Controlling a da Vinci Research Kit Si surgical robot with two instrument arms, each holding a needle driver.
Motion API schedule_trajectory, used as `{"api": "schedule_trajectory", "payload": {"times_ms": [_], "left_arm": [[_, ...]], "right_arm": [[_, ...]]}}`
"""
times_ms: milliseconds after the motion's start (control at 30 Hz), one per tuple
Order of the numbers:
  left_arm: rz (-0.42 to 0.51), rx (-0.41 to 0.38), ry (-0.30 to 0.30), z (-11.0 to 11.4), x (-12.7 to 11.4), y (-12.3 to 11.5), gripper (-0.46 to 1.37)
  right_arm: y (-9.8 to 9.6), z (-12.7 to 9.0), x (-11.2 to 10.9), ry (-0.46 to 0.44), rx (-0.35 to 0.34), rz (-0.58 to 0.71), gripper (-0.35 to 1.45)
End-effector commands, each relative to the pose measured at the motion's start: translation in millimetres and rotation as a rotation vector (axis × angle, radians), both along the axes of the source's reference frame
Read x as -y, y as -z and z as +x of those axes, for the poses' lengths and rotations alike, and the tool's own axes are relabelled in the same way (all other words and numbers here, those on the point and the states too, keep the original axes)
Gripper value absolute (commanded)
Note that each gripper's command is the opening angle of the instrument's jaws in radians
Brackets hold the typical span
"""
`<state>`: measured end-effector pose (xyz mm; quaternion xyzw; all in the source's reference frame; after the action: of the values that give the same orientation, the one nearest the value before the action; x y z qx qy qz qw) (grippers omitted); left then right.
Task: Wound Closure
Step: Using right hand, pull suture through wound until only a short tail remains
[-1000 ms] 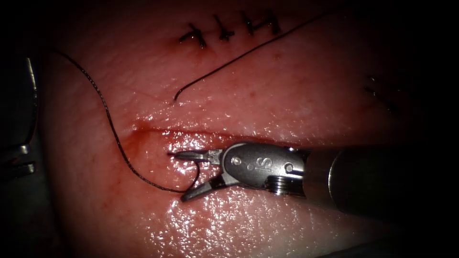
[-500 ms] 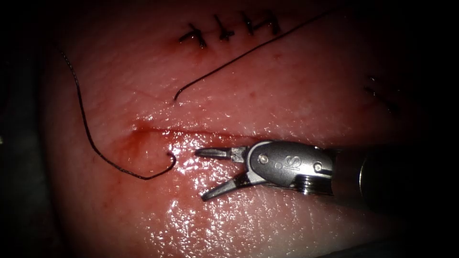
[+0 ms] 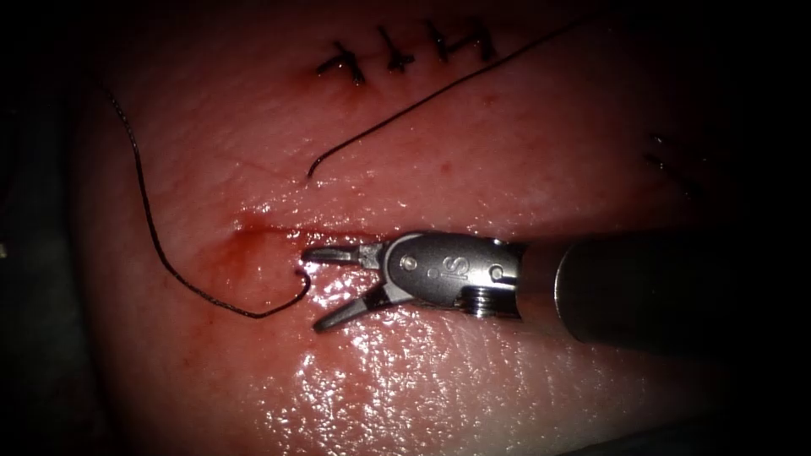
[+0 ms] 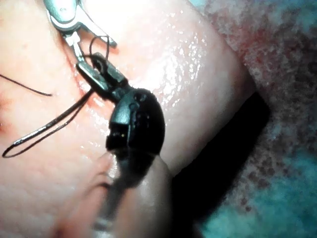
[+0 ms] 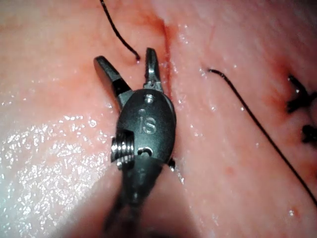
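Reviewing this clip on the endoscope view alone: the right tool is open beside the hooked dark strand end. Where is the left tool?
Observer: The left wrist view has the left tool tip to tip with the right tool. A doubled strand of thread trails from its tip, but I cannot tell if it grips it.
Reviewer: Does the right tool hold anything?
Observer: Nothing. In the right wrist view the thread end lies free between its open jaws. I cannot pick out the needle.
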<state>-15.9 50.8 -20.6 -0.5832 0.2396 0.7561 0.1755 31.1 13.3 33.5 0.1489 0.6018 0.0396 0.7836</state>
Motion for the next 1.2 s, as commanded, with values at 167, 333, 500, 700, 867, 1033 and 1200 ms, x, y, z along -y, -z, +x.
{"api": "schedule_trajectory", "payload": {"times_ms": [167,333,500,700,867,1033,1200], "left_arm": [[0.0,0.002,-0.004,-0.1,0.2,-0.1,-0.35],[0.0,0.007,-0.005,-0.4,0.4,-0.2,-0.35],[0.0,0.01,-0.012,-1.0,0.6,-0.4,-0.35],[0.014,0.018,-0.024,-2.0,0.7,-0.9,-0.35],[0.042,0.018,-0.039,-2.9,0.7,-1.5,-0.35],[0.072,0.022,-0.035,-3.4,0.9,-2.0,-0.35],[0.108,0.021,-0.034,-4.0,1.3,-2.6,-0.35]], "right_arm": [[-0.2,0.4,-0.3,0.033,-0.015,0.03,-0.35],[-0.2,0.7,-0.4,-0.02,0.015,0.027,-0.35],[0.2,0.6,0.1,-0.008,0.041,0.026,-0.35],[1.6,0.1,2.3,0.061,0.052,0.029,-0.35],[3.3,-0.1,4.7,0.1,0.048,0.029,-0.35],[4.7,0.2,6.3,0.132,0.052,0.029,-0.35],[6.3,0.9,8.6,0.185,0.069,0.022,-0.35]]}}
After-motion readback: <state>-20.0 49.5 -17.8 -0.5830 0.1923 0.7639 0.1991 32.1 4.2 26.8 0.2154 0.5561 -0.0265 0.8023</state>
